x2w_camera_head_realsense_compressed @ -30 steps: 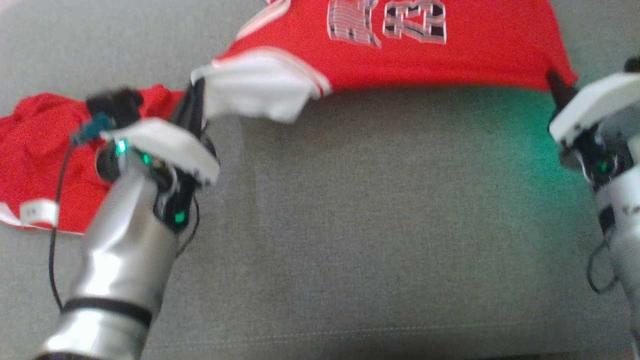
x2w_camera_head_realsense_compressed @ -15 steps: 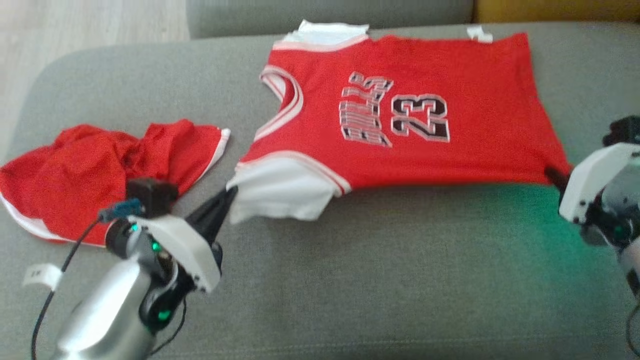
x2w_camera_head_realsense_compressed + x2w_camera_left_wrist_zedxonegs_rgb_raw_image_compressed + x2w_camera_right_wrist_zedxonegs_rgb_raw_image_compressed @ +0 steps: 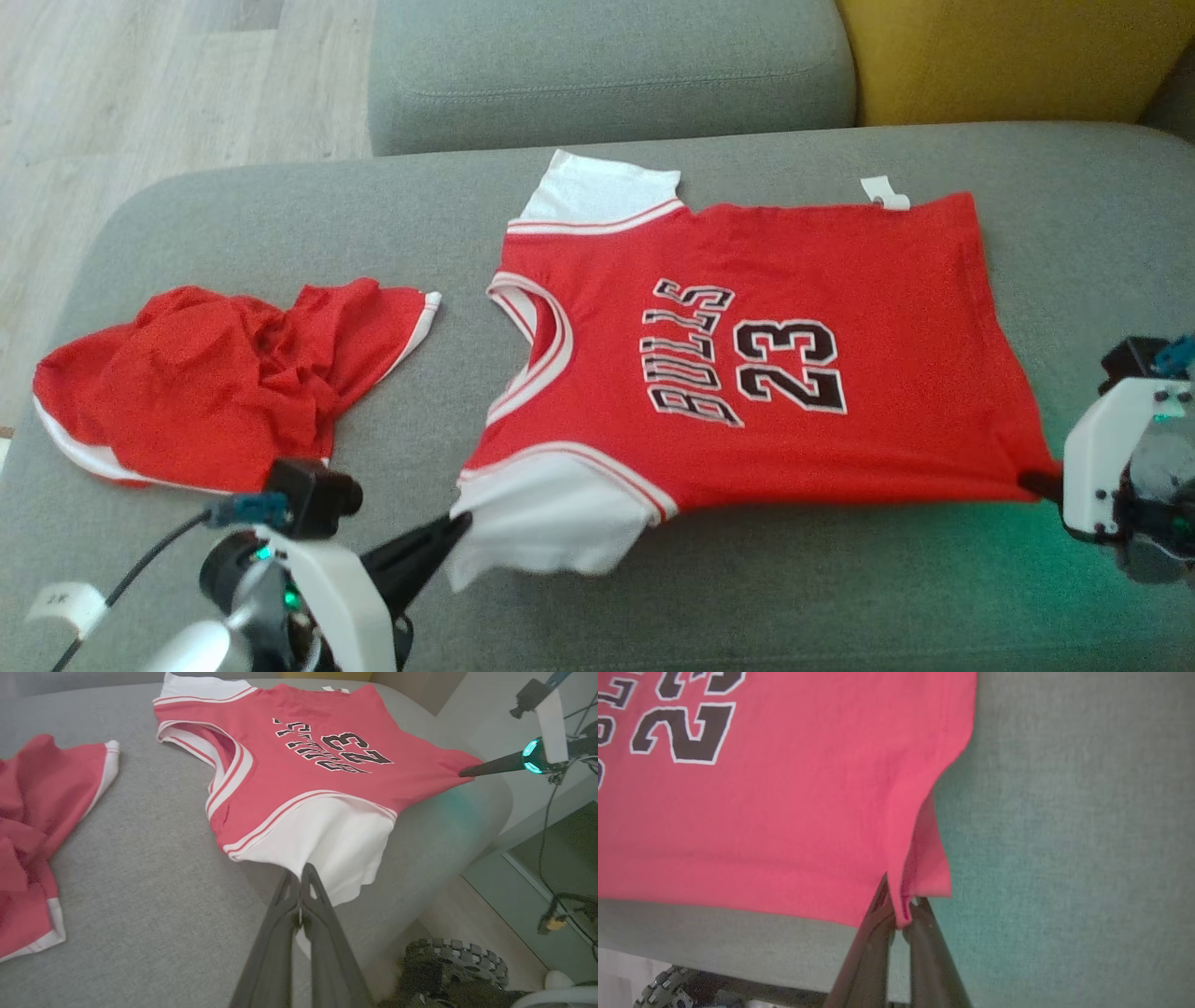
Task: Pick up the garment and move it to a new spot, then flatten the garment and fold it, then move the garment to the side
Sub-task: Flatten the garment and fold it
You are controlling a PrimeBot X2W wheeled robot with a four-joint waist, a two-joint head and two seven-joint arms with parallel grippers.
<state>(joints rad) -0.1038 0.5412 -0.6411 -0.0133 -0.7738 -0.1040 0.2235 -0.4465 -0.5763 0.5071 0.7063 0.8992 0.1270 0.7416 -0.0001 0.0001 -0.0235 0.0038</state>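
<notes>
The garment (image 3: 747, 373) is a red jersey with white sleeves and the number 23, spread face up on the grey sofa seat (image 3: 747, 597). My left gripper (image 3: 459, 525) is shut on the edge of the near white sleeve (image 3: 336, 840), and its own view shows its tips (image 3: 299, 877) pinching the cloth. At the right, my right gripper (image 3: 1032, 483) is shut on the jersey's near hem corner (image 3: 920, 877), which folds between its tips (image 3: 899, 905). The near edge hangs slightly lifted between the two grips, while the far part lies flat.
Crumpled red shorts (image 3: 205, 383) lie on the seat to the left of the jersey. A grey back cushion (image 3: 607, 75) and a yellow cushion (image 3: 1008, 56) stand behind. Wooden floor (image 3: 140, 84) lies beyond the seat's left end. My wheeled base (image 3: 453, 956) is below the seat's front edge.
The head camera has tilted up, so the whole picture has shifted down. Both grippers, still shut on the jersey, have drawn it nearer to me relative to the shorts.
</notes>
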